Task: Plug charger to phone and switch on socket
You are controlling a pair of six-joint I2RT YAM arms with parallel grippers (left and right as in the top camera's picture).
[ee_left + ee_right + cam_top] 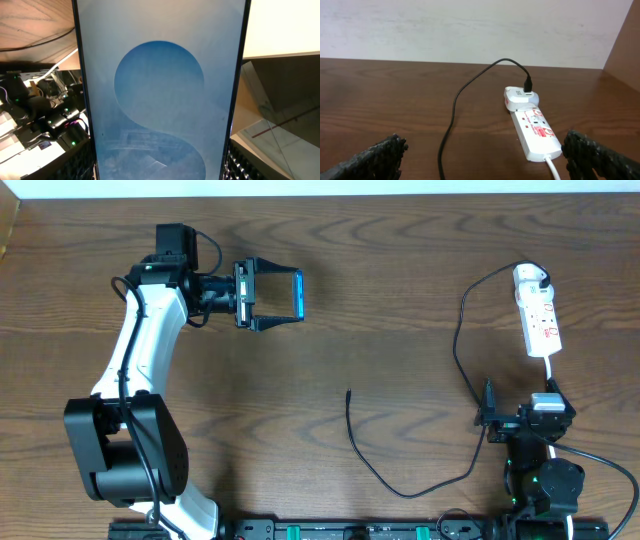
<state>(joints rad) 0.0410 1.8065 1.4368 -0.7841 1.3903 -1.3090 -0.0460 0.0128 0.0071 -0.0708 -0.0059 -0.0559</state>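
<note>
My left gripper [275, 296] is shut on the phone [298, 294], holding it on edge above the table at the upper left. The phone's cyan-blue screen [160, 95] fills the left wrist view, and my fingers press against both its long edges. The black charger cable [400, 485] lies loose on the table; its plug tip [348, 393] rests at the centre. Its white adapter [530, 277] sits in the far end of the white socket strip [542, 325] at the right. My right gripper [488, 418] is open and empty, just in front of the socket strip [536, 134].
The socket's white cord [554, 167] runs back towards my right arm's base. A pale wall borders the table's far edge [470, 59]. Electronics and wires [40, 115] show behind the phone in the left wrist view.
</note>
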